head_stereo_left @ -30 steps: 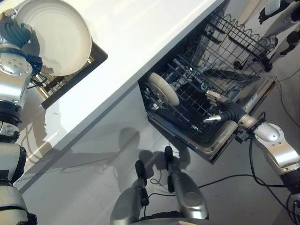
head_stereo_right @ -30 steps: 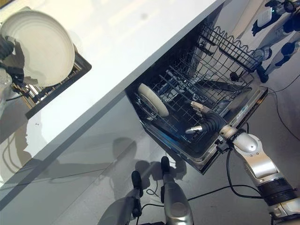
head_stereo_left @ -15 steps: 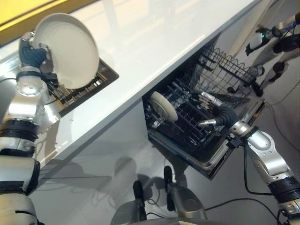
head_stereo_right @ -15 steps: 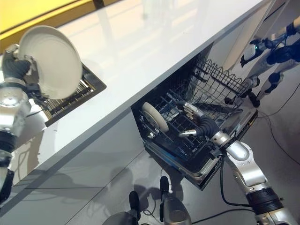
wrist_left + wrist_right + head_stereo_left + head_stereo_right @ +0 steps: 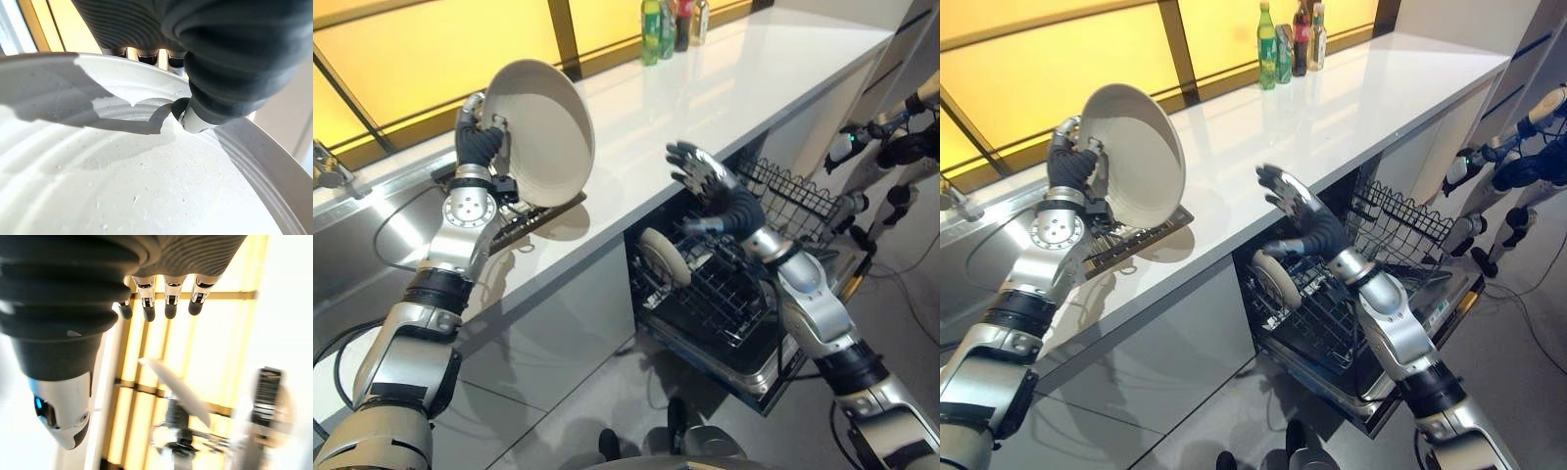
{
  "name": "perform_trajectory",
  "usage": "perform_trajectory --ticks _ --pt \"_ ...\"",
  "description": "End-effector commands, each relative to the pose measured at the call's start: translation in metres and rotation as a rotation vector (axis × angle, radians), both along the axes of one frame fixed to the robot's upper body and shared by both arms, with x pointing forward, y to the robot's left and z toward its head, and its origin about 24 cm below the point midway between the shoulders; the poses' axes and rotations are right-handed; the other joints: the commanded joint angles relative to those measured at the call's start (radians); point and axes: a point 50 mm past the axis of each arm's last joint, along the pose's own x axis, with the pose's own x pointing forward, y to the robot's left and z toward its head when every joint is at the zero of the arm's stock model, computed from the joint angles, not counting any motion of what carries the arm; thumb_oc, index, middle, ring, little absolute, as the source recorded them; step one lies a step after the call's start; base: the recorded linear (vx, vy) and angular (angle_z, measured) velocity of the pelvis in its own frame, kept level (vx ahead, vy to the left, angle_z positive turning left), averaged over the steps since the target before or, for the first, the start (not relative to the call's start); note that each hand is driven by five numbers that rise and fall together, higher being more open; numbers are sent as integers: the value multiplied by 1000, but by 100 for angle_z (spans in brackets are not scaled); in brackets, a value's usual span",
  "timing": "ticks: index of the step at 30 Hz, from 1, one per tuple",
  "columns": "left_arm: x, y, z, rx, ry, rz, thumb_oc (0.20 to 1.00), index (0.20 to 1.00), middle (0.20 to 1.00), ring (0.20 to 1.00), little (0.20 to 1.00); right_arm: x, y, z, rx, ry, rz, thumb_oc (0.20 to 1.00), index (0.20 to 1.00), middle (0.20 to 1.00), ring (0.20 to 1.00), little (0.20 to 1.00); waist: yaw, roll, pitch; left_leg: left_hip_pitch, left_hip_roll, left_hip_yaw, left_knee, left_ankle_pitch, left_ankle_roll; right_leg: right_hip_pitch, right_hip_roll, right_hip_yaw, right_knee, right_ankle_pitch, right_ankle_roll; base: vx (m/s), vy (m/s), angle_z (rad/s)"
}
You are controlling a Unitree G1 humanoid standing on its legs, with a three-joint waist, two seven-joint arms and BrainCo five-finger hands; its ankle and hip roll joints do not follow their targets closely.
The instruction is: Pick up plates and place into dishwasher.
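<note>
Left hand (image 5: pixel 478 140) grips raised plate (image 5: pixel 540 132); right hand (image 5: pixel 705 181) spread.

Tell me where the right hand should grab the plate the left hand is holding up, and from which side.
Probably the free edge of the white plate, opposite the left hand, whose thumb and fingers pinch the rim on the robot's left. The plate is tilted up on edge, hollow face toward the open right hand, so come in from the robot's right, thumb on the hollow face, fingers behind.
</note>
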Motion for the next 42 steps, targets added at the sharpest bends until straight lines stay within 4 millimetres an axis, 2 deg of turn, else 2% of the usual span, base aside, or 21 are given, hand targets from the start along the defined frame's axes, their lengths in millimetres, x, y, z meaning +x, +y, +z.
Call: perform_trajectory --ticks 1,7,13,18,25,28,32,42 --pt "3 -21 31 77 -161 -31 200 200 200 200 200 3 22 28 101 -27 64 1000 1000 1000 1000 1000 41 15 -44 -10 -25 -15 52 -136 -2 69 -55 -11 45 -171 126 28 -57 6" --pt "3 -46 28 122 -210 -52 200 200 200 200 200 7 43 34 165 15 89 1000 1000 1000 1000 1000 60 9 -60 -1 -22 -26 58 -138 -1 89 -53 -22 40 -172 119 26 -52 5" --pt "-4 -66 24 192 -304 -12 200 200 200 200 200 11 54 25 225 129 111 1000 1000 1000 1000 1000 74 2 -66 6 -23 -35 58 -140 1 101 -53 -29 37 -174 114 13 -15 4" --pt "-13 -72 24 276 -413 76 200 200 200 200 200 11 58 16 247 183 116 1000 1000 1000 1000 1000 82 -5 -70 6 -23 -41 57 -138 3 104 -53 -36 34 -173 112 0 0 0" --pt "-20 -77 21 346 -489 144 200 200 200 200 200 10 62 14 216 183 91 1000 1000 1000 1000 1000 92 -14 -72 8 -25 -50 55 -138 6 107 -52 -39 36 -175 109 0 0 0" --pt "-24 -79 18 374 -525 191 200 200 200 200 200 12 61 11 181 181 36 1000 1000 1000 1000 1000 96 -17 -76 11 -25 -53 52 -138 6 110 -52 -41 34 -175 109 0 0 0" --pt "-28 -84 14 418 -560 213 200 200 200 200 200 18 56 11 55 96 -127 1000 1000 1000 1000 1000 100 -23 -78 12 -26 -56 51 -138 7 112 -51 -41 33 -175 109 0 0 0" --pt "-39 -107 8 387 -609 154 200 200 200 200 200 28 39 33 -129 -123 -405 1000 1000 1000 1000 1000 108 -36 -71 15 -29 -67 51 -145 11 116 -47 -37 29 -174 110 0 0 0"
